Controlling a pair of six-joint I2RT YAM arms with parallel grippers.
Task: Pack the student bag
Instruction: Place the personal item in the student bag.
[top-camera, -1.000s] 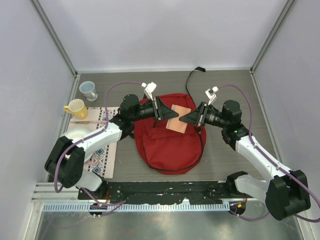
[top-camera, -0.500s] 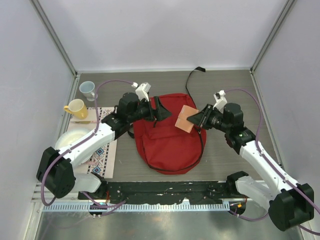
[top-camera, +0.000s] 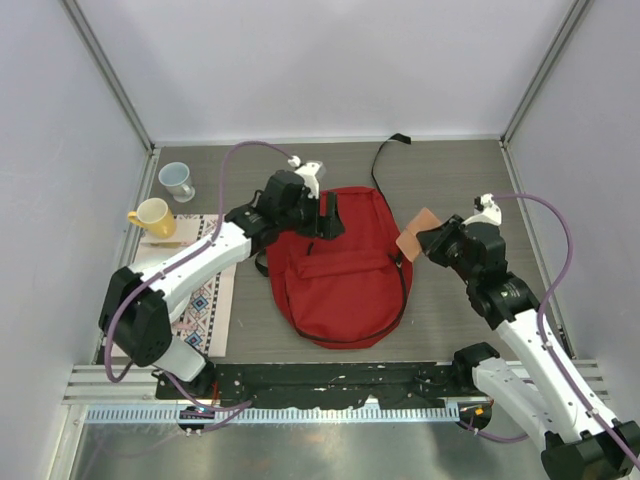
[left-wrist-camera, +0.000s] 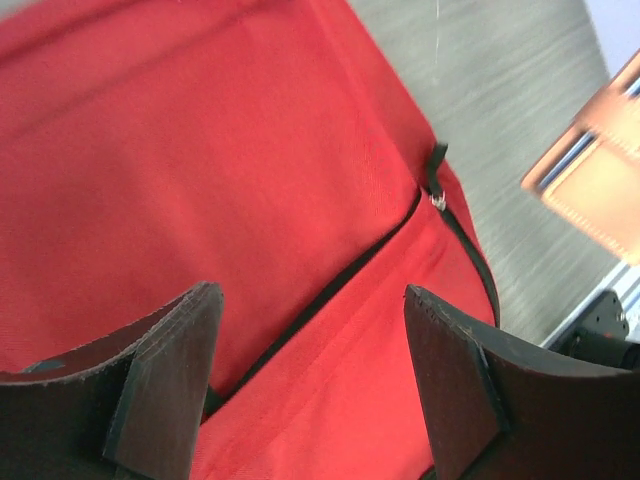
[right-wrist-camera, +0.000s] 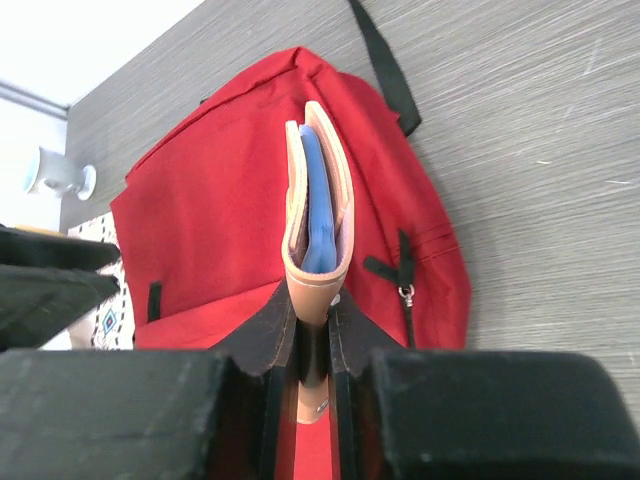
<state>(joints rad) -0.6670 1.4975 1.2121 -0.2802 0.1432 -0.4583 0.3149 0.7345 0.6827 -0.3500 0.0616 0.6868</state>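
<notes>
Your right pincer (right-wrist-camera: 310, 350) clamped the booklet (right-wrist-camera: 318, 200) edgewise, likely for insertion. Your left pincer (left-wrist-camera: 310, 375) hovered released over the zipper (left-wrist-camera: 330, 285) of the bag (top-camera: 345, 290).

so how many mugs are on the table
2. A pale blue mug stands near the far left corner. A yellow mug sits just nearer, at the far left corner of the patterned mat. The left arm could hide more.

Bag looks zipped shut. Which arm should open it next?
Left. The left pincer is open and empty, hovering over the bag near the zipper pull. The right pincer is shut on the book, held off the bag's right side, so it is likely busy.
</notes>
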